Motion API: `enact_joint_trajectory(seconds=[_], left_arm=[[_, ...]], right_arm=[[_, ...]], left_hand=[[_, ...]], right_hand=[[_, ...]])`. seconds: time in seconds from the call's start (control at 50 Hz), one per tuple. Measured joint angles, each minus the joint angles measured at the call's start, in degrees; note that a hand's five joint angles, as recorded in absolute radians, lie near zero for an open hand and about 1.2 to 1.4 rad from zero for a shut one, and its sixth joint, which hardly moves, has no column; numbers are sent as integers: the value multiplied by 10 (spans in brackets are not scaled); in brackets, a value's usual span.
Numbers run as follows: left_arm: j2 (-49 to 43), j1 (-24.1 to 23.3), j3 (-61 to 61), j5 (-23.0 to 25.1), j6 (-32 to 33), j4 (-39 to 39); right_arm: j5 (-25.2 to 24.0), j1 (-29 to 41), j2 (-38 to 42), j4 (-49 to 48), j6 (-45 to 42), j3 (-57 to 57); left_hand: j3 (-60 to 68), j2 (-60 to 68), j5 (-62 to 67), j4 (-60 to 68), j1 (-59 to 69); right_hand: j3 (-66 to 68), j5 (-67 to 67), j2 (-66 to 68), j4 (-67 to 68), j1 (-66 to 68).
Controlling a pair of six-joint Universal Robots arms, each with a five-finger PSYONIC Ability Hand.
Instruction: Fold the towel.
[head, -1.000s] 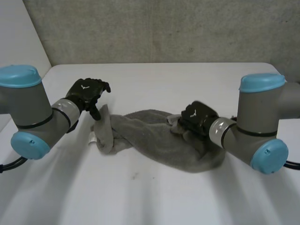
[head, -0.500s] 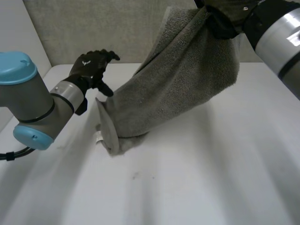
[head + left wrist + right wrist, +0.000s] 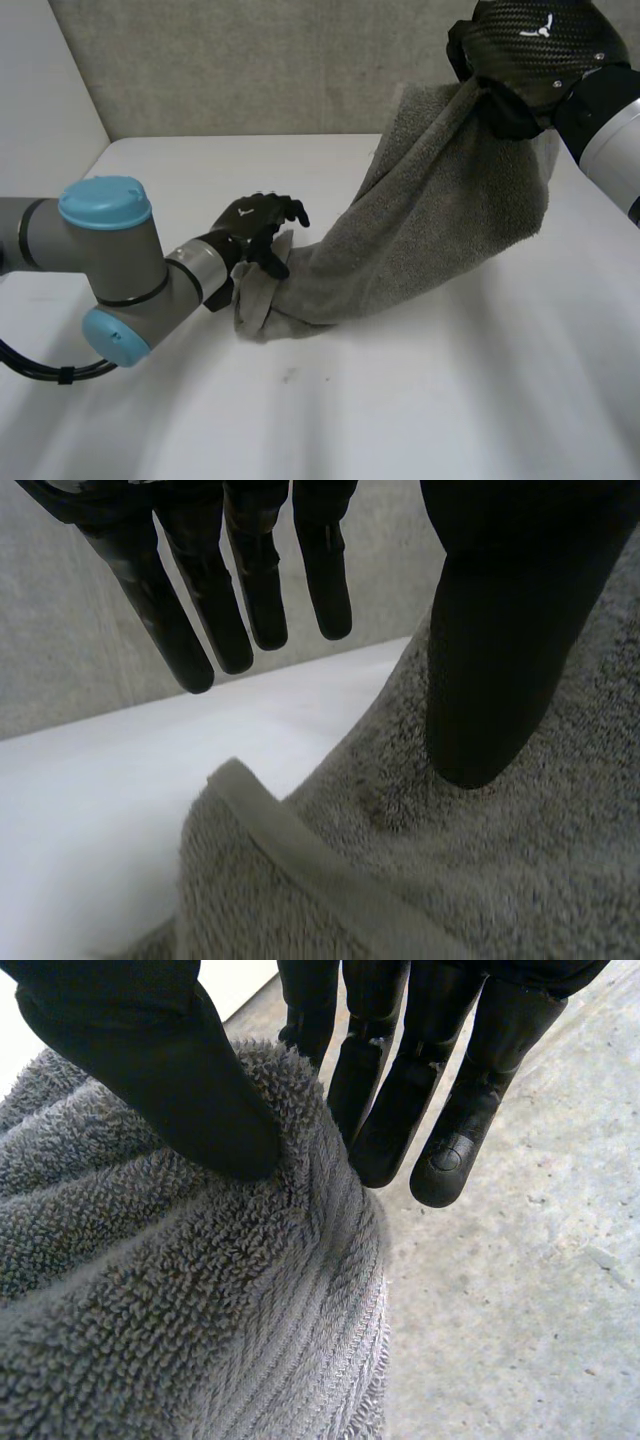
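A grey towel (image 3: 420,230) hangs slanting from my right hand (image 3: 530,55), which is raised high at the right. Its low end lies bunched on the white table (image 3: 450,400). In the right wrist view the thumb (image 3: 150,1070) and fingers pinch a hemmed edge of the towel (image 3: 180,1290). My left hand (image 3: 255,225) is at the towel's low end on the table. In the left wrist view its fingers (image 3: 250,580) are straight and spread above the towel (image 3: 500,880), the thumb tip touches the cloth, and a hem ridge runs under the palm.
A grey wall (image 3: 250,60) stands behind the table's far edge. My left arm's elbow (image 3: 110,270) sits low over the table's left side. Bare white table stretches in front of the towel and to the right.
My right hand has lifted one end of the towel from the table high to the right. My left hand has come from the back left down onto the towel's low end.
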Motion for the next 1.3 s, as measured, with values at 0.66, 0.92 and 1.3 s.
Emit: enact_joint_trajectory(seconds=[0.66,0.92,1.3], left_arm=[[-8,-8,69,-172,91,130],[141,33,21,-150,114,282],[28,9,-159,-142,255,182]], right_arm=[[21,-11,73,-19,-18,-18],[210,36,188,-200,19,-152],[135,89,360,-3,-57,-19]], left_hand=[[380,381,372,382,358],[392,393,384,394,361],[166,166,165,167,161]], right_hand=[[0,0,0,0,0],[0,0,8,0,0],[0,0,8,0,6]])
